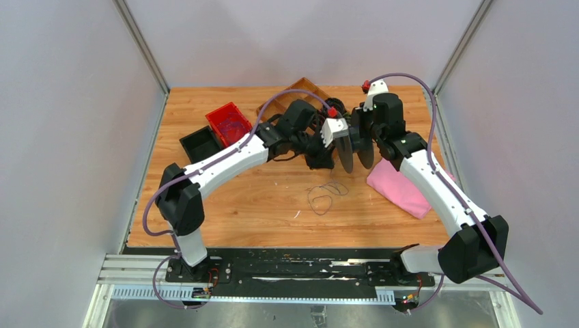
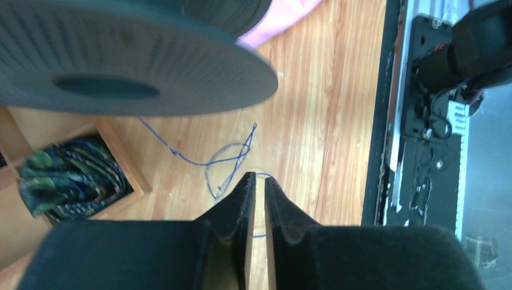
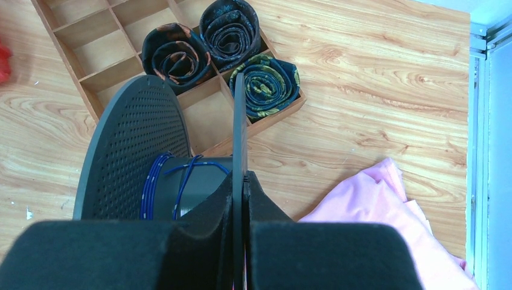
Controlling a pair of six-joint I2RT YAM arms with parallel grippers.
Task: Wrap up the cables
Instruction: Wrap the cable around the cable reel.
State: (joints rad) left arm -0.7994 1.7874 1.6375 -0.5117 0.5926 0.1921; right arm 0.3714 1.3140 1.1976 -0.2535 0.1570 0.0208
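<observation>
Cable (image 2: 175,153) lies in loose loops on the bare wood between the two arms. From there we follow one strand up to the spool (image 3: 133,145), where several blue turns sit around the core. The right gripper (image 3: 240,175) pinches the spool's thin near flange edge-on, jaws tight on it, with the flanges upright. The left gripper (image 2: 258,178) hangs over the loops with its jaws a narrow slit apart. The cable runs just past the fingertips, and we cannot tell whether it touches them.

Behind the spool stands a wooden divided tray (image 3: 102,51). Three neighbouring compartments each hold one fabric roll (image 3: 172,51) (dark, patterned in orange, grey or yellow-green). Left of the tray a red bin (image 1: 229,123) holds a tangle of thin dark strands. A black bin (image 1: 201,142) sits just beside it, its inside too dark for us to read. A pink cloth (image 1: 403,188) lies under the right arm.
</observation>
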